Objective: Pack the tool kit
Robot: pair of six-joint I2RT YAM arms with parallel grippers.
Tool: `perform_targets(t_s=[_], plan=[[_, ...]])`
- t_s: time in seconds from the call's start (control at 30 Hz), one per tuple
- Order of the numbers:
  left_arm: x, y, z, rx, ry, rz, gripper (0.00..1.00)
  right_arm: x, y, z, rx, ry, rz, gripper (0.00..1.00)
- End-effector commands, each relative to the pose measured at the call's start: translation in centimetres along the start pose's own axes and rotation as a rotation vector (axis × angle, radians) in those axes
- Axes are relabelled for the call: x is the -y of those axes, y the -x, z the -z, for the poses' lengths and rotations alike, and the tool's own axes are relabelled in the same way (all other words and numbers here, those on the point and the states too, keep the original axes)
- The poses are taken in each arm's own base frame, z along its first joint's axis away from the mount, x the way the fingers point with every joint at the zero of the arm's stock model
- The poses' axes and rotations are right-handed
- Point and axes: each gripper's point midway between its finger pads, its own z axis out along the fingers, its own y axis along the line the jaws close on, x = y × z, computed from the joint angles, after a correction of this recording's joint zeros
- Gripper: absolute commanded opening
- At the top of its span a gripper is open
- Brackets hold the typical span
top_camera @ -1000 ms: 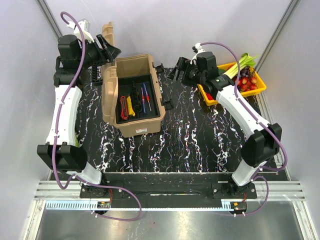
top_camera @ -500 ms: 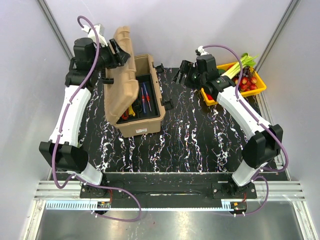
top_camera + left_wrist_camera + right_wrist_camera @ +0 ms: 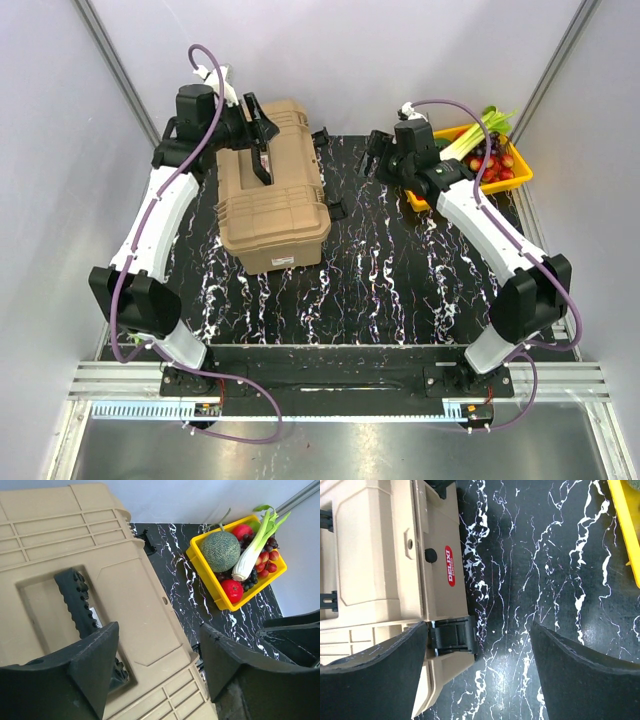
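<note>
The tan toolbox [image 3: 275,205] of the tool kit lies on the black marbled table with its ribbed lid [image 3: 125,590] down over it. Any hand tools are hidden. A black handle [image 3: 75,600] lies in the lid's recess. My left gripper [image 3: 262,130] hovers over the lid's far end, open [image 3: 160,665]; one finger is above the handle, the other past the lid's right edge, and nothing is held. To the right of the box, my right gripper [image 3: 375,155] is open [image 3: 480,675] over the table beside a black latch [image 3: 451,636] that hangs loose.
A yellow tray [image 3: 520,175] of vegetables and fruit stands at the far right; the left wrist view shows its rim [image 3: 205,575]. A second black latch [image 3: 320,135] juts from the box's far right side. Grey walls close in on both sides.
The lid has swung from standing open at the left down onto the box, hiding the tools. My left gripper moved right with it. The right gripper shifted slightly.
</note>
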Motion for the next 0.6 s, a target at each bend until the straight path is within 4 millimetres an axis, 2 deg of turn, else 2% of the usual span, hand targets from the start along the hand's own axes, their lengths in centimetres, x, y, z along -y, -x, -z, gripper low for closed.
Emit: perform_targets(t_s=[0.0,0.1,0.2,0.3,0.37,0.4,0.5,0.53,0.57], plan=[[1.2,2.2,1.8,0.083,-0.015,-0.034,0.72,-0.9,0.3,1.1,0.012,0.055,0.011,0.88],[0.2,1.3,2.6,0.08,0.035,-0.051,0.8,-4.2,-1.2,1.5,-0.062,0.27,0.076,0.88],[-1.0,-0.3,3.6,0.067,0.082,-0.083,0.98,-6.5,-3.2,1.5,-0.14,0.437,0.101,0.87],[-1.7,-1.6,4.7,0.073,0.105,-0.117,0.99,-7.8,-5.2,1.0,-0.214,0.535,0.108,0.8],[-1.7,-3.3,4.9,0.069,0.069,-0.131,0.99,-8.5,-6.5,0.6,-0.24,0.561,0.118,0.76],[-1.1,-3.3,5.1,0.09,0.044,-0.143,0.99,-8.8,-7.3,0.5,-0.247,0.573,0.125,0.74],[0.5,-4.4,5.4,0.089,-0.05,-0.165,0.99,-8.9,-8.7,-0.1,-0.255,0.547,0.105,0.54],[1.3,-4.7,5.6,0.096,-0.091,-0.172,0.98,-8.8,-9.1,-0.4,-0.267,0.538,0.086,0.45],[2.1,-4.9,5.9,0.106,-0.13,-0.181,0.95,-8.7,-9.4,-0.5,-0.274,0.53,0.068,0.4]])
